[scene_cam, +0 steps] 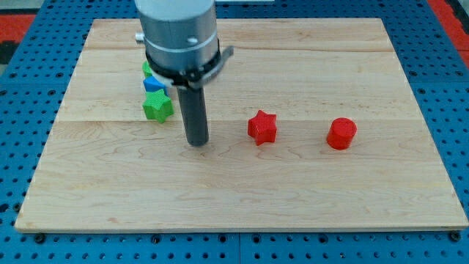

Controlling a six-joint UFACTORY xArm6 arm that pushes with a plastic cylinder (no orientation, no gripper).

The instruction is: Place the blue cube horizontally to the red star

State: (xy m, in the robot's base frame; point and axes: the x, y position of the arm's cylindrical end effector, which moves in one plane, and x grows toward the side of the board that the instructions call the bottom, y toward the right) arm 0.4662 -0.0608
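Note:
The red star (261, 127) lies on the wooden board (242, 191) a little right of the middle. The blue triangular block (154, 85) sits at the view's upper left, wedged between a green star (157, 106) just below it and a green block (148, 70) just above it, and the arm's grey body partly hides it. My tip (197, 142) rests on the board, to the right of and below the green star, apart from it, and left of the red star with a clear gap.
A red cylinder (341, 133) stands to the right of the red star. The board lies on a blue pegboard surface (29, 88) that shows all round its edges.

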